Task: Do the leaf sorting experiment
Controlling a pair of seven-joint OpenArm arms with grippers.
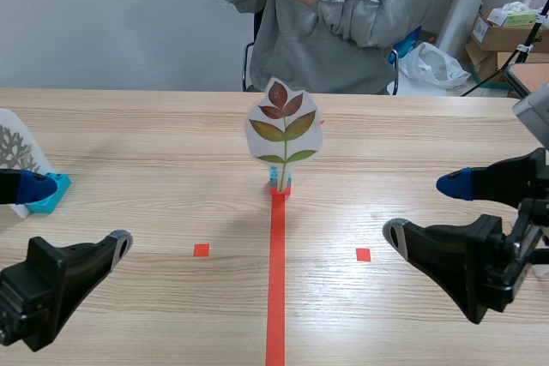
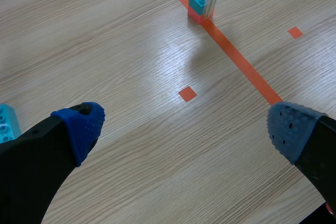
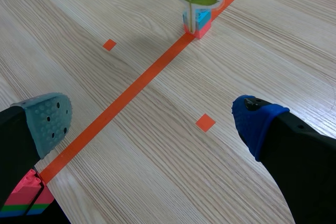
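The left gripper has its fingers spread wide. Its blue pad and its grey one stand well apart, with only bare wood between them. It is raised near the desk's near left corner. The right gripper is spread the same way and holds nothing, raised above the desk by the near right corner. A small stack of pink, green and blue blocks lies just beside its grey-green pad, partly hidden by that finger.

Beside the left gripper, at the desk's left edge, a cyan block carries a white card with a pale branching pattern. I cannot tell whether the finger touches it.

The leaf card stands upright in the middle of the desk, well ahead of both grippers. Its stem is slotted into a blue and red block stand partway along the orange tape line. It shows paired leaves, green low down and dark red at the top.

Beyond the far edge is a person in a grey sweatshirt, arms folded.
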